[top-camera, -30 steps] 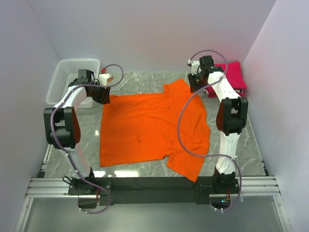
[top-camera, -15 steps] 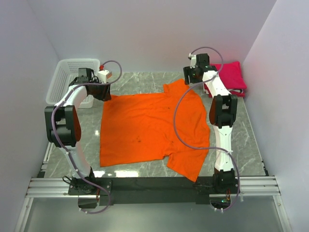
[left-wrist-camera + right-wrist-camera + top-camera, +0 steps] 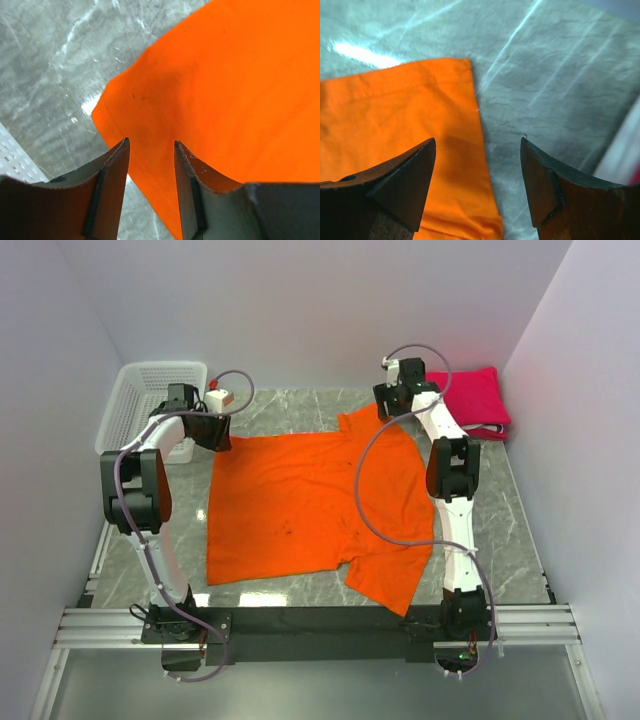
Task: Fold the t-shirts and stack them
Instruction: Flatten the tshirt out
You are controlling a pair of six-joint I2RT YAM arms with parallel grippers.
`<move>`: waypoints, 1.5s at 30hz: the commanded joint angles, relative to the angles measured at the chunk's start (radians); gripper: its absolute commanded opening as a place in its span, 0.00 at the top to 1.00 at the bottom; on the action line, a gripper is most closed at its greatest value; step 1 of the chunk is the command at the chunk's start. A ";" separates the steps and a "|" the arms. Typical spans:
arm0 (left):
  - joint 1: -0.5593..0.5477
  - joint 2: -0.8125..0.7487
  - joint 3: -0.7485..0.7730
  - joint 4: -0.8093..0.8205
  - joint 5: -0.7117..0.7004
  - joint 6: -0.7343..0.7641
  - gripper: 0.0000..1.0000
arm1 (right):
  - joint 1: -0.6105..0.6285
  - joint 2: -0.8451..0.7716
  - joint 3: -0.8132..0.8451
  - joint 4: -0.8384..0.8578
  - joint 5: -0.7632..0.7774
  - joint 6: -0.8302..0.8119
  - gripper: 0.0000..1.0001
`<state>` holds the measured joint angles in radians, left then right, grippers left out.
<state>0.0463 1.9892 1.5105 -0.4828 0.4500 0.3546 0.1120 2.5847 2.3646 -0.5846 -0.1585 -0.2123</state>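
Orange shirt flat mid-table; folded pink stack far right. Left claw above far-left corner, right claw above far sleeve; both apart, empty. Likely step: grasp for first fold. Next: lower, pinch cloth.

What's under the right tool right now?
A sleeve corner of the orange shirt and bare grey table show beneath the open right tool. Its two fingers cover whatever cloth or table lies directly below them.
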 commanded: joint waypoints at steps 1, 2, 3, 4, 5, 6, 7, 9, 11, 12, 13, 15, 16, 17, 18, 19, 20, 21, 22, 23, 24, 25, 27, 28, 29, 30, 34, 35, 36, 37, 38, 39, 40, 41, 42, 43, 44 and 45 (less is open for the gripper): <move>0.000 0.011 0.066 0.015 0.003 0.014 0.54 | 0.029 0.014 0.061 -0.020 0.036 -0.061 0.26; 0.000 0.013 0.071 0.013 0.003 0.015 0.53 | 0.034 0.018 0.059 -0.030 0.040 -0.070 0.27; 0.001 0.013 0.076 0.010 0.001 0.021 0.53 | 0.035 0.023 0.076 -0.072 0.039 -0.081 0.29; 0.000 0.013 0.076 0.010 -0.008 0.023 0.53 | 0.035 0.034 0.082 -0.092 0.039 -0.085 0.29; 0.000 0.013 0.076 0.009 -0.010 0.026 0.53 | 0.040 0.037 0.084 -0.110 0.046 -0.091 0.29; 0.000 0.013 0.074 0.004 -0.013 0.036 0.53 | 0.040 0.035 0.075 -0.135 0.053 -0.093 0.30; 0.000 0.013 0.068 0.003 -0.013 0.038 0.53 | 0.041 0.029 0.068 -0.145 0.051 -0.093 0.30; 0.001 0.011 0.056 0.001 -0.011 0.052 0.53 | 0.049 0.023 0.047 -0.158 0.079 -0.093 0.31; 0.000 0.014 0.051 0.001 -0.007 0.050 0.53 | 0.051 0.031 0.047 -0.201 0.105 -0.093 0.33; 0.001 0.017 0.054 0.000 -0.008 0.049 0.53 | 0.049 0.034 0.050 -0.242 0.108 -0.096 0.37; 0.000 0.020 0.059 -0.011 -0.007 0.049 0.53 | 0.046 0.032 0.045 -0.262 0.111 -0.099 0.39; 0.000 0.034 0.066 -0.022 0.001 0.047 0.53 | 0.037 0.017 -0.002 -0.299 0.106 -0.107 0.43; 0.001 0.039 0.068 -0.031 0.004 0.050 0.53 | 0.032 -0.004 -0.027 -0.294 0.109 -0.092 0.45; 0.000 0.039 0.065 -0.030 0.009 0.052 0.53 | 0.029 -0.011 -0.039 -0.293 0.123 -0.064 0.48; 0.000 0.039 0.060 -0.030 0.009 0.055 0.53 | 0.023 -0.015 -0.024 -0.305 0.081 -0.071 0.51; 0.000 0.037 0.053 -0.030 0.010 0.058 0.53 | 0.023 -0.021 -0.018 -0.339 0.094 -0.070 0.53; -0.002 0.036 0.050 -0.030 0.010 0.061 0.53 | 0.026 -0.024 -0.028 -0.331 0.118 -0.059 0.53; -0.002 0.037 0.048 -0.031 0.004 0.067 0.53 | 0.028 -0.028 -0.033 -0.331 0.134 -0.039 0.54; -0.003 0.036 0.050 -0.034 0.004 0.070 0.53 | 0.032 -0.017 -0.022 -0.340 0.152 -0.036 0.55; -0.003 0.039 0.054 -0.045 0.003 0.076 0.53 | 0.035 -0.009 -0.004 -0.353 0.157 -0.035 0.55; -0.003 0.040 0.066 -0.053 -0.002 0.086 0.52 | 0.034 0.001 0.033 -0.375 0.157 -0.035 0.55; -0.003 0.043 0.071 -0.056 -0.007 0.089 0.53 | 0.035 0.015 0.045 -0.383 0.154 -0.039 0.55; -0.003 0.045 0.080 -0.057 -0.007 0.095 0.52 | 0.031 0.009 0.026 -0.362 0.137 -0.053 0.50; -0.003 0.051 0.085 -0.057 -0.005 0.095 0.52 | 0.029 -0.014 0.004 -0.339 0.146 -0.053 0.49; -0.003 0.056 0.091 -0.056 -0.002 0.093 0.52 | 0.023 -0.026 -0.020 -0.312 0.146 -0.053 0.43; -0.002 0.062 0.103 -0.056 0.001 0.089 0.52 | 0.020 -0.038 -0.056 -0.264 0.151 -0.047 0.36; -0.003 0.103 0.145 -0.066 0.019 0.070 0.52 | -0.001 0.003 0.014 -0.308 0.105 -0.036 0.24; -0.003 0.108 0.154 -0.069 0.022 0.064 0.52 | -0.002 0.021 0.056 -0.329 0.091 -0.039 0.28; -0.002 0.112 0.168 -0.071 0.023 0.063 0.52 | -0.005 0.037 0.076 -0.372 0.079 -0.048 0.34; -0.003 0.117 0.172 -0.071 0.023 0.061 0.52 | -0.006 0.058 0.090 -0.382 0.067 -0.047 0.40; -0.003 0.118 0.175 -0.069 0.023 0.058 0.52 | -0.017 0.060 0.091 -0.383 0.057 -0.035 0.49; -0.002 0.118 0.177 -0.068 0.024 0.058 0.52 | -0.035 0.054 0.084 -0.385 -0.005 -0.027 0.51; -0.003 0.123 0.180 -0.068 0.024 0.055 0.52 | -0.041 0.055 0.084 -0.392 -0.025 -0.024 0.53; -0.002 0.125 0.180 -0.072 0.027 0.055 0.52 | -0.044 0.055 0.082 -0.393 -0.029 -0.010 0.55; -0.003 0.126 0.185 -0.071 0.026 0.053 0.52 | -0.048 0.054 0.081 -0.393 -0.038 -0.004 0.60; -0.003 0.129 0.185 -0.071 0.027 0.052 0.52 | -0.057 0.058 0.085 -0.393 -0.050 -0.001 0.66; -0.002 0.131 0.186 -0.069 0.026 0.050 0.52 | -0.058 0.061 0.097 -0.399 -0.056 0.001 0.88; -0.003 0.134 0.189 -0.068 0.027 0.049 0.52 | -0.060 0.063 0.099 -0.405 -0.056 0.002 1.00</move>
<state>0.0460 2.1098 1.6508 -0.5503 0.4492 0.4206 0.0757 2.6038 2.4245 -0.9184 -0.1810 -0.2310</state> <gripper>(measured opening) 0.475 0.099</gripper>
